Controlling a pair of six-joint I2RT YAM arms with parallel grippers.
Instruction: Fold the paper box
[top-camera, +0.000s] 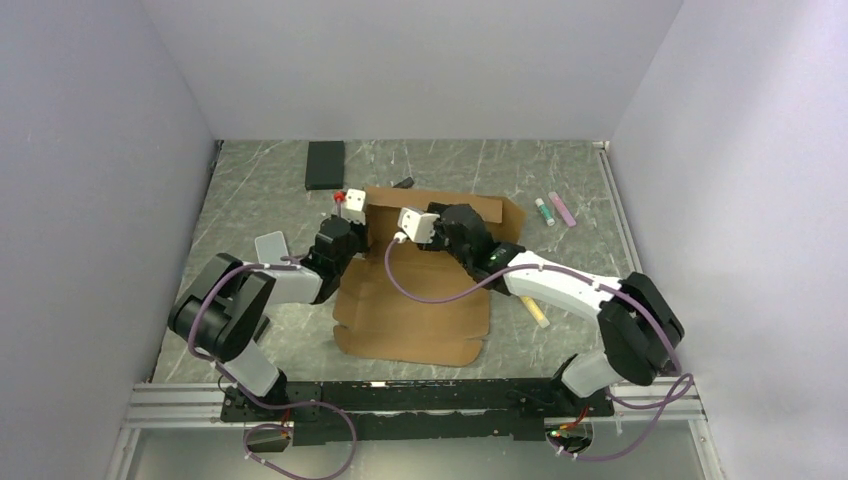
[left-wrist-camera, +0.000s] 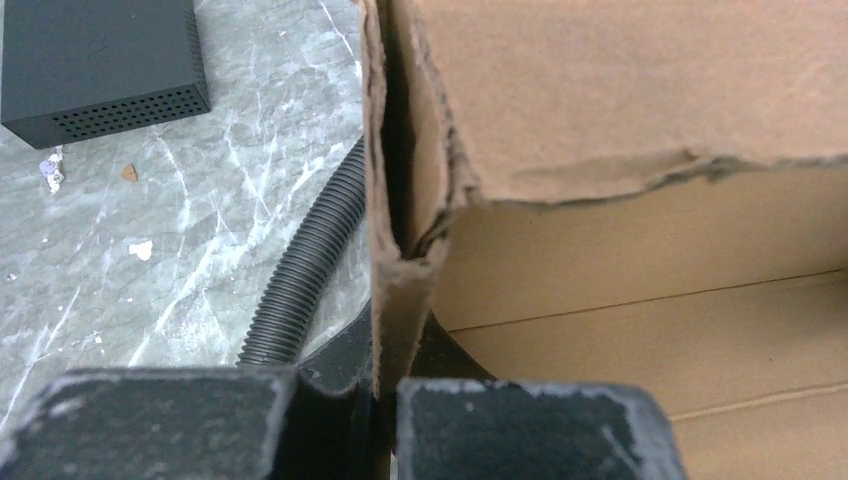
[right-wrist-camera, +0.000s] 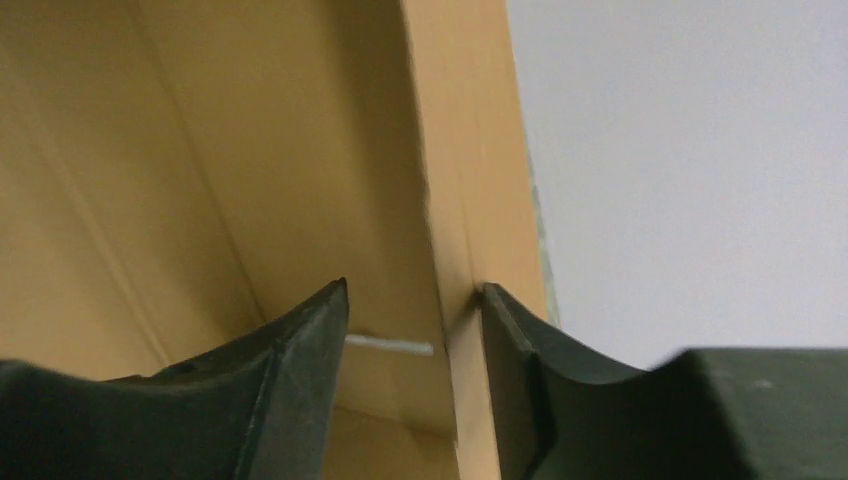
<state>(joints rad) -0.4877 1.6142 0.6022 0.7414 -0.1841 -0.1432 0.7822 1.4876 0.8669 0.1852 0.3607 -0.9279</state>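
A: Find paper box (top-camera: 410, 320)?
B: Lies at twelve o'clock, long axis six-to-twelve, walls raised at the far end.
A: And left gripper (left-wrist-camera: 385, 395)?
B: Clamps the nine-o'clock wall.
A: And right gripper (right-wrist-camera: 415, 300)?
B: Stands parted astride a raised wall, just beside.

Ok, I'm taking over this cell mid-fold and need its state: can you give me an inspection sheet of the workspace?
Surface: grey marbled table, a few small crumbs in the left wrist view.
Job's things: paper box, partly folded, near flap flat, far walls raised.
Clutter: black block; green stick; pink stick; yellowish stick; pale flat piece.
Grippers: left gripper shut on a raised wall's edge; right gripper open, straddling another raised wall.
Cables: purple cable loops over the box; black ribbed hose beside the pinched wall.
Surroundings: plain pale walls on three sides; metal rail at the near edge.
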